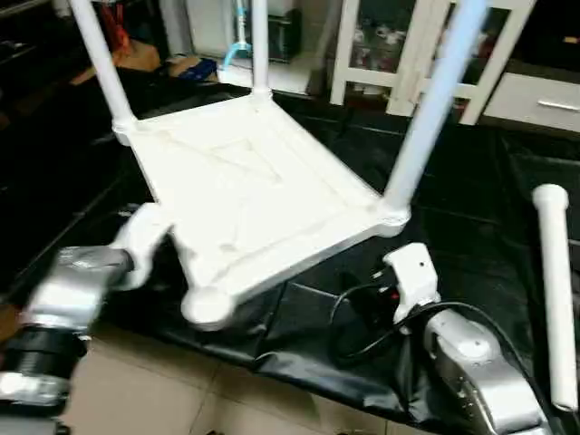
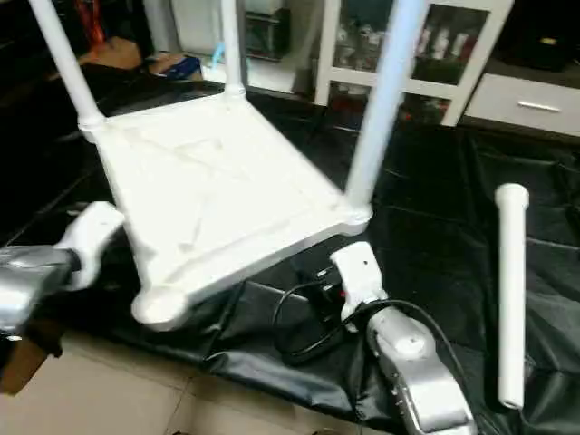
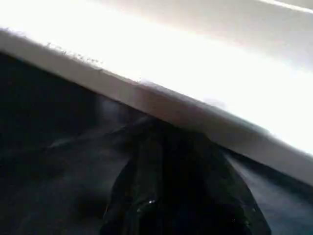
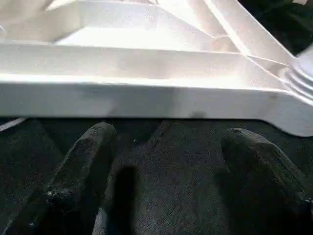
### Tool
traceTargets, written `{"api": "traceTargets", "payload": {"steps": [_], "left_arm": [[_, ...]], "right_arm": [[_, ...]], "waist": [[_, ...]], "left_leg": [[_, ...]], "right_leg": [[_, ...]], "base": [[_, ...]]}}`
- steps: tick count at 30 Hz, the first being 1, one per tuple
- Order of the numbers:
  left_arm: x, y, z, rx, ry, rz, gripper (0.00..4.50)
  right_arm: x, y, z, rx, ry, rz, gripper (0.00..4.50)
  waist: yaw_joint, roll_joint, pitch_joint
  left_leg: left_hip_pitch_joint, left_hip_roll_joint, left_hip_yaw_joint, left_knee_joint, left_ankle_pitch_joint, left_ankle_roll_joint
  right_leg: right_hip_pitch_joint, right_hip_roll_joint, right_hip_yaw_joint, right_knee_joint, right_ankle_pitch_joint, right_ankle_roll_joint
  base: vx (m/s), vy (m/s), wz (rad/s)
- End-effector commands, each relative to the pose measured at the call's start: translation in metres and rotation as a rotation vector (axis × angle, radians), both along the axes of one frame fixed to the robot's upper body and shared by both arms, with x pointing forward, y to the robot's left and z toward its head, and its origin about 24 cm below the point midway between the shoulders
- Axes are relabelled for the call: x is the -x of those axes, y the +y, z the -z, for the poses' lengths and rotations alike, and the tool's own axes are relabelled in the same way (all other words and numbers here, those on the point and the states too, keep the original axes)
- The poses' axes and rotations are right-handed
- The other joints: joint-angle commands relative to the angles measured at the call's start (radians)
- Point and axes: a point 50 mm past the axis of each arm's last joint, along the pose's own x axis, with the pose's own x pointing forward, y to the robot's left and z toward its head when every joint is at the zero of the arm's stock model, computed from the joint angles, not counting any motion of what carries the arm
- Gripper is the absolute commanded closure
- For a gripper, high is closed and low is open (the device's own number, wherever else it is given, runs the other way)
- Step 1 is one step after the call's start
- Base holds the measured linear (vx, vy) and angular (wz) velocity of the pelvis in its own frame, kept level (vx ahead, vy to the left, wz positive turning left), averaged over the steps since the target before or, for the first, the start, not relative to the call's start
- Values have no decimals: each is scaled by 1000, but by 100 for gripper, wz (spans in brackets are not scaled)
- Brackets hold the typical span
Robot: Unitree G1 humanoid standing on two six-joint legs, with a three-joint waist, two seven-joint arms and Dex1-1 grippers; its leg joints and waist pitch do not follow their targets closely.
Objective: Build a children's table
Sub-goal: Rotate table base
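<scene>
Black sheet spread over the work surface, tabletop as landmark for everything below.

Tabletop upside down on the sheet, ribbed underside up, near corner tipped toward the floor edge. Three legs standing in corner sockets: far-left leg, far leg, right-corner leg. Near corner socket empty.

Fourth leg lying loose on the sheet, well right of the tabletop, apart from it.

White glass-door cabinet behind the tabletop, past the sheet.

Left gripper at the tabletop's near-left edge, close against the rim (contact or grip not discernible); jaws narrowly parted, hold on anything cannot tell.

Right gripper just in front of the tabletop's near-right edge, fingers spread wide over the sheet, short of the rim, holding nothing.
</scene>
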Motion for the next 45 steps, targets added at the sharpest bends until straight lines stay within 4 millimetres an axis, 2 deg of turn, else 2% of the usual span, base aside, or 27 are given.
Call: {"api": "traceTargets", "payload": {"steps": [1,4,6,8,10,13,14,19,22,25,26,27,28,30,31,33,34,35,36,37,38,39,40,41,42,44,45], "left_arm": [[-8,-20,-10,39,-39,67,361],[-15,-40,-9,63,-63,101,361],[-21,-47,-8,59,-91,115,361],[-25,-50,-8,47,-118,122,361],[-31,-55,-9,36,-139,124,361],[-35,-59,-10,31,-143,125,361],[-37,-61,-9,23,-145,129,361],[-41,-69,-9,27,-168,143,361],[-39,-89,-6,74,-158,204,361],[-36,-98,-5,90,-147,239,361],[-33,-101,-4,97,-131,257,361],[-31,-102,-4,102,-119,269,361],[-27,-99,-8,100,-115,287,361],[-21,-91,-18,109,-124,299,361],[-18,-87,-22,120,-127,307,361],[-10,-77,-33,161,-130,349,361],[-4,-73,-38,190,-123,376,361],[3,-66,-44,212,-118,408,361],[8,-60,-50,226,-114,432,360],[11,-57,-53,234,-113,443,359],[11,-53,-57,252,-121,440,359],[11,-51,-60,264,-137,428,359],[8,-50,-64,282,-170,398,359],[8,-50,-64,282,-170,398,359],[6,-54,-65,291,-196,371,359],[4,-58,-66,298,-213,358,359],[4,-65,-67,315,-232,356,359]], "right_arm": [[0,-9,-5,0,-23,35,76],[-2,-16,-7,15,-32,74,76],[-4,-18,-7,26,-33,84,76],[-4,-17,-7,25,-32,81,76],[-2,-17,-7,26,-29,70,76],[-2,-17,-7,28,-27,68,76],[-2,-17,-7,28,-28,70,76],[-2,-19,-9,28,-34,79,76],[-3,-21,-11,30,-40,87,76],[-5,-22,-14,32,-48,93,76],[-7,-23,-15,35,-52,103,76],[-8,-25,-16,37,-55,110,76],[-15,-36,-22,65,-65,169,76],[-24,-54,-30,128,-70,274,76],[-27,-62,-34,169,-64,331,76],[-35,-80,-43,244,-53,455,76],[-38,-85,-48,209,-41,446,76],[-41,-90,-55,165,-34,441,76],[-43,-99,-60,168,-23,472,59],[-44,-104,-62,172,-16,491,48],[-45,-114,-64,199,5,537,41],[-44,-122,-64,228,26,574,38],[-44,-136,-67,269,51,624,29],[-44,-136,-67,269,51,624,29],[-43,-148,-69,281,79,669,16],[-42,-156,-70,284,104,700,6],[-40,-165,-70,300,145,745,6]], "waist": [[-6,16,-62],[-7,12,-63],[-7,9,-63],[-6,8,-65],[-14,3,-67],[-17,4,-68],[-19,9,-68],[-19,7,-70],[-15,8,-69],[-12,8,-68],[-11,13,-69],[-13,8,-69],[-13,20,-69],[-19,11,-69],[-20,11,-68],[-28,15,-67],[-30,26,-67],[-31,24,-70],[-37,4,-67],[-33,11,-68],[-36,17,-66],[-39,8,-66],[-36,7,-66],[-35,9,-65],[-34,7,-64],[-31,9,-65],[-32,6,-67]], "left_leg": [[22,23,-15,-86,-311,-24],[15,21,-16,-85,-287,-16],[15,17,-14,-82,-275,-7],[12,18,-17,-82,-266,-3],[8,17,-17,-80,-250,5],[8,19,-17,-77,-225,19],[7,18,-17,-77,-222,20],[10,20,-15,-75,-208,31],[13,22,-14,-75,-216,33],[14,24,-14,-77,-221,32],[14,24,-15,-77,-222,30],[11,25,-15,-78,-217,28],[12,25,-17,-78,-214,25],[12,24,-15,-77,-197,25],[9,25,-19,-79,-181,22],[12,19,-14,-75,-167,21],[18,16,-9,-71,-178,18],[19,18,-12,-72,-182,18],[12,17,-7,-72,-181,27],[15,17,-11,-71,-177,26],[15,17,-8,-71,-176,28],[17,16,-5,-70,-178,23],[21,15,-4,-68,-183,19],[19,15,-4,-68,-184,17],[19,16,-4,-69,-192,15],[21,16,-5,-68,-196,12],[16,14,-6,-66,-180,13]], "right_leg": [[29,-25,26,-63,-260,-184],[34,-26,26,-63,-254,-178],[32,-25,26,-67,-261,-172],[37,-27,25,-65,-254,-169],[39,-27,24,-63,-237,-171],[41,-28,24,-59,-208,-188],[41,-27,23,-59,-204,-190],[43,-27,23,-57,-169,-213],[42,-27,23,-59,-173,-220],[41,-28,23,-60,-176,-221],[42,-28,23,-58,-174,-222],[45,-29,23,-56,-163,-223],[46,-30,23,-54,-156,-229],[49,-28,23,-51,-141,-236],[53,-29,21,-46,-137,-241],[49,-24,22,-47,-144,-241],[47,-23,23,-49,-154,-235],[51,-27,22,-46,-152,-236],[49,-21,22,-51,-159,-231],[50,-25,22,-44,-163,-237],[45,-21,22,-50,-178,-235],[43,-18,21,-51,-188,-238],[42,-18,21,-52,-201,-237],[42,-18,22,-50,-208,-235],[42,-20,22,-54,-232,-223],[41,-20,22,-55,-243,-215],[46,-20,22,-53,-234,-211]], "base": [[0,0,0],[0,0,0],[0,0,0],[0,0,0],[0,0,0],[0,0,0],[0,0,0],[0,0,0],[0,0,0],[0,0,0],[0,0,0],[0,0,0],[0,0,0],[0,0,0],[0,0,0],[0,0,0],[0,0,0],[0,0,0],[0,0,0],[0,0,0],[0,0,0],[0,0,0],[0,0,0],[0,0,0],[0,0,0],[0,0,0],[0,0,0]]}}
